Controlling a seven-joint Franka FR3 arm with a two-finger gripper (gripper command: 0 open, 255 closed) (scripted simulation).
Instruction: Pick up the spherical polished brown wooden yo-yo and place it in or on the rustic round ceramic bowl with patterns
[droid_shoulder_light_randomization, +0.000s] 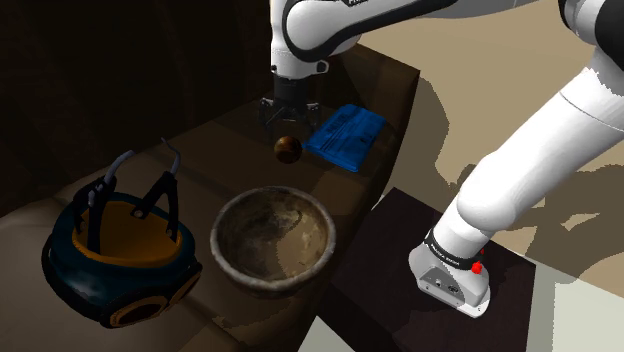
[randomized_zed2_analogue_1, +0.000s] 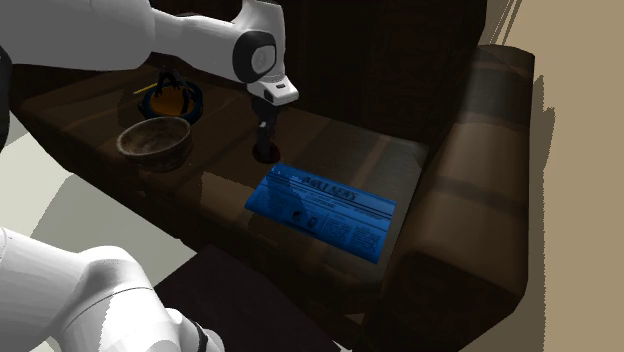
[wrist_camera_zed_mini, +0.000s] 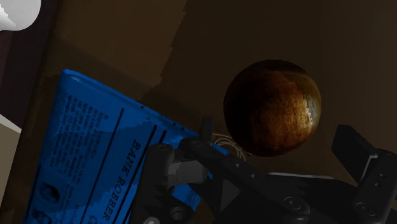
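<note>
The brown wooden yo-yo (droid_shoulder_light_randomization: 287, 149) is a glossy ball lying on the dark brown sofa seat (droid_shoulder_light_randomization: 200, 160), next to a blue packet. My gripper (droid_shoulder_light_randomization: 287, 117) hangs straight above it, pointing down and open, its fingers apart over the ball without touching it. Seen from the wrist, the yo-yo (wrist_camera_zed_mini: 272, 107) lies just beyond the gap between the black fingers (wrist_camera_zed_mini: 355, 153). In the second exterior view the gripper (randomized_zed2_analogue_1: 266, 140) stands over the yo-yo (randomized_zed2_analogue_1: 266, 153). The round patterned bowl (droid_shoulder_light_randomization: 272, 240) (randomized_zed2_analogue_1: 153, 140) sits empty nearer the shoulder camera.
A flat blue printed packet (droid_shoulder_light_randomization: 347, 135) (randomized_zed2_analogue_1: 325, 208) (wrist_camera_zed_mini: 95, 146) lies beside the yo-yo. A dark blue and orange basket-like object (droid_shoulder_light_randomization: 120, 250) (randomized_zed2_analogue_1: 170, 97) with black handles stands by the bowl. The sofa's armrest (randomized_zed2_analogue_1: 470, 200) and backrest border the seat.
</note>
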